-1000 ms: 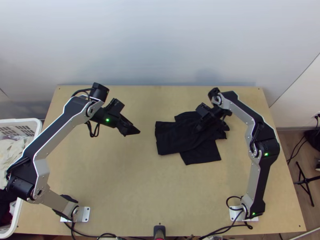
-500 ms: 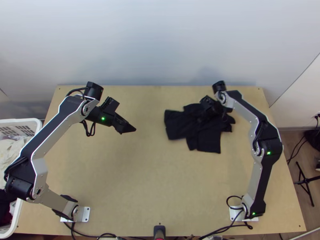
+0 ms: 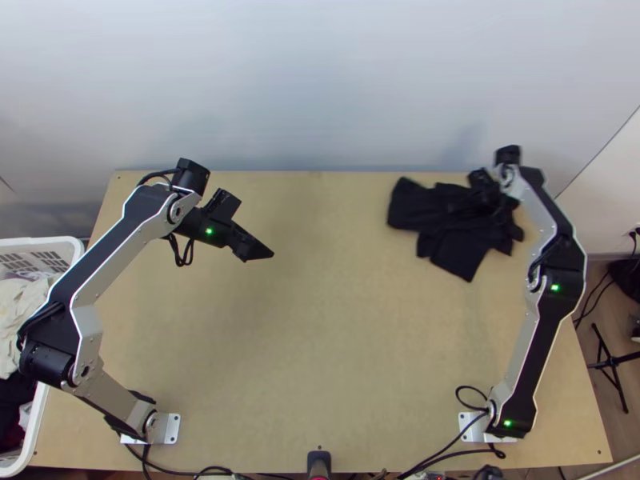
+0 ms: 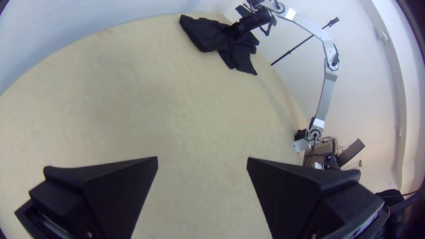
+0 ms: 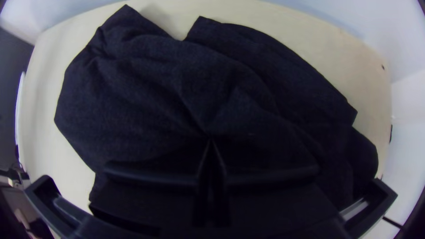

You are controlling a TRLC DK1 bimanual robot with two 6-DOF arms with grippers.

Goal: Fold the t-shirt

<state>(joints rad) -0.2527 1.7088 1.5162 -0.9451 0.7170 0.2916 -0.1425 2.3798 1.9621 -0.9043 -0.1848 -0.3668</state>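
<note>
- One black t-shirt (image 3: pixel 416 206) has shifted over the last second: from right of the middle of the wooden table (image 3: pixel 320 320), it now lies near the far right corner.
- The right gripper (image 5: pixel 211 140) has travelled with it, so I read this as a drag of the whole bundle.
- Its fingers are closed together on a pinch of cloth, with creases running in to the tips. Whether that part is body, sleeve or hem, I cannot tell.
- The left gripper (image 4: pixel 202 158) has its fingers spread wide, nothing between them; it hangs over the left half of the table, well apart from the cloth, and has barely moved meanwhile.
- For the task, the move changes the place more than the fold. The shirt is a compact, layered bundle with wrinkles on top and uneven flaps jutting out, one of them toward the near side.
- Likely this sets the bundle aside; if a neater fold is wanted, the flaps would need tucking and the top smoothing. Dragging by one pinch could twist or loosen the layers, and the far edge is near.
- No label or lettering can be made out on the black fabric. Small pale marks (image 4: pixel 362 226) sit on the left gripper, too slight to read.
</note>
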